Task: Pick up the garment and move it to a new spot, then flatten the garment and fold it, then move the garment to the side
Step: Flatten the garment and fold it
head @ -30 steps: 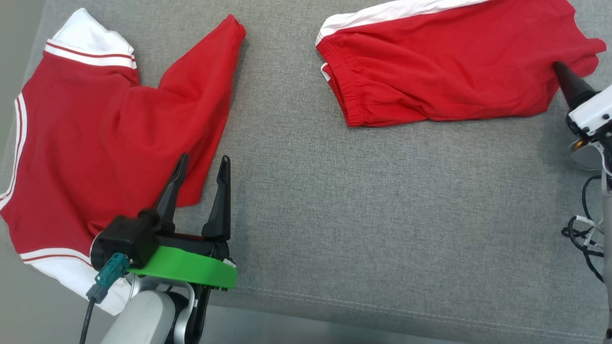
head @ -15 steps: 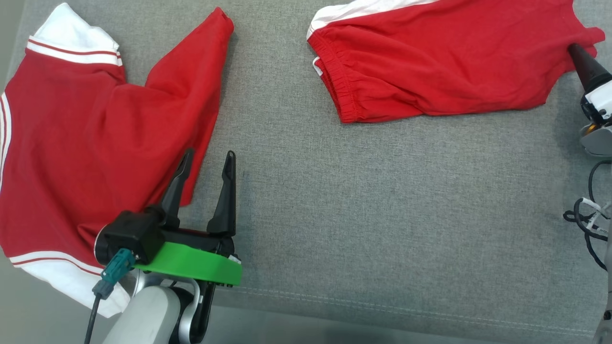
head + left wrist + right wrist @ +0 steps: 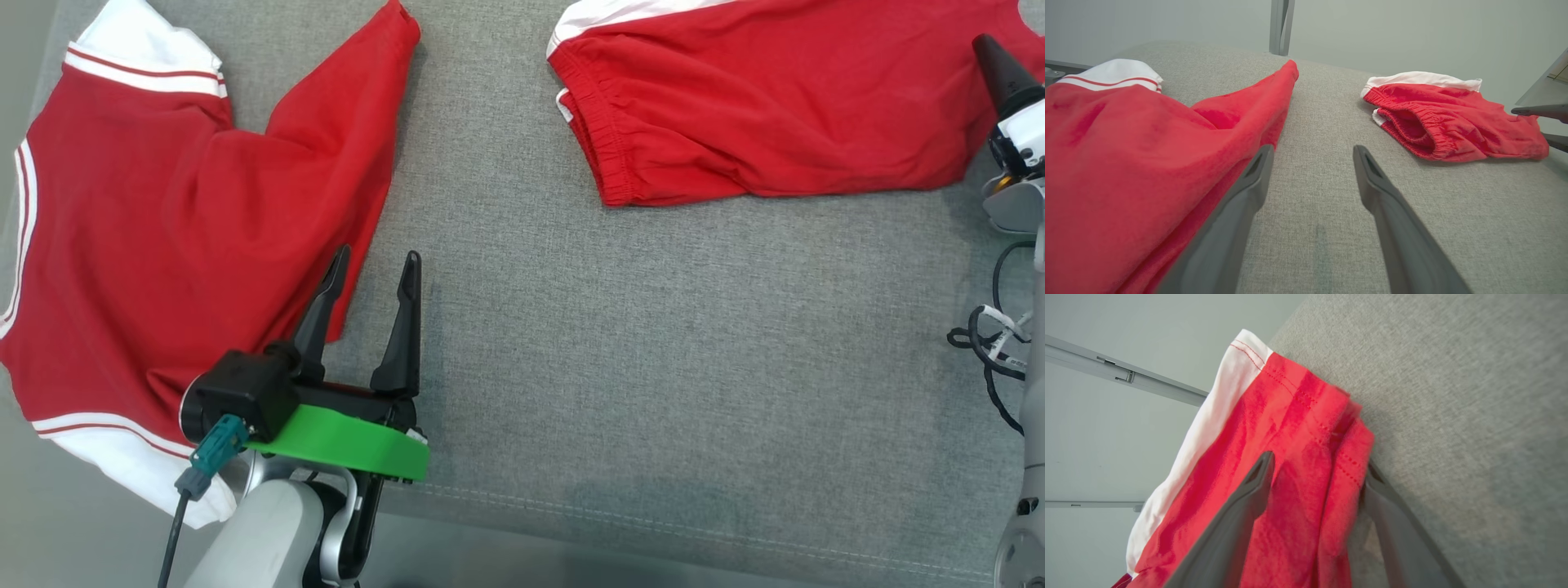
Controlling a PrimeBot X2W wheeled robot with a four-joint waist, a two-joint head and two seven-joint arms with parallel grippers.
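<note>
1. Two red garments lie on the grey counter [image 3: 653,367]: shorts [image 3: 759,106] far right, shirt [image 3: 163,245] left.
2. Right gripper [image 3: 1316,461], fingers apart, straddles the shorts' hem corner.
3. Left gripper [image 3: 377,253], fingers apart, hovers at the shirt's edge.

shorts [image 3: 775,122] cropped at top, jacket [image 3: 163,245] cropped left

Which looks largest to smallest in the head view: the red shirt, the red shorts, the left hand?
Red shirt
Red shorts, cut off at the top edge
Left hand, smallest despite being nearest the camera
</note>
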